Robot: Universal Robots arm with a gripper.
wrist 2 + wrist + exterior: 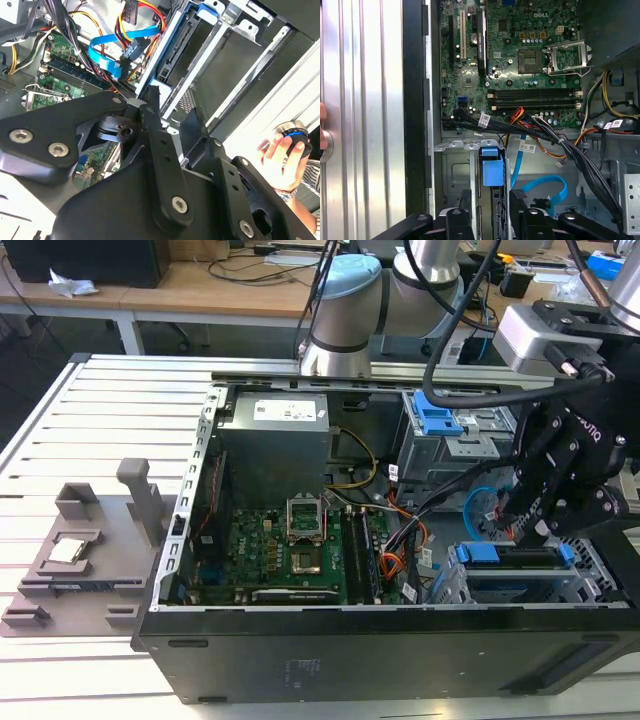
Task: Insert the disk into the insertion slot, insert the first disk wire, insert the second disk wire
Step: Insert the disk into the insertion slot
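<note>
While its jaws are standing apart, the gripper is straddling the disk, whose blue caddy is sitting on edge inside the insertion slot. Just beside it, the second disk wire is curling in a loop. Farther out, the first disk wire is trailing among black cables below the motherboard.

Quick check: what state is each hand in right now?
Robot hand: at the disk; open.
Person's hand: holding a small round device.
</note>
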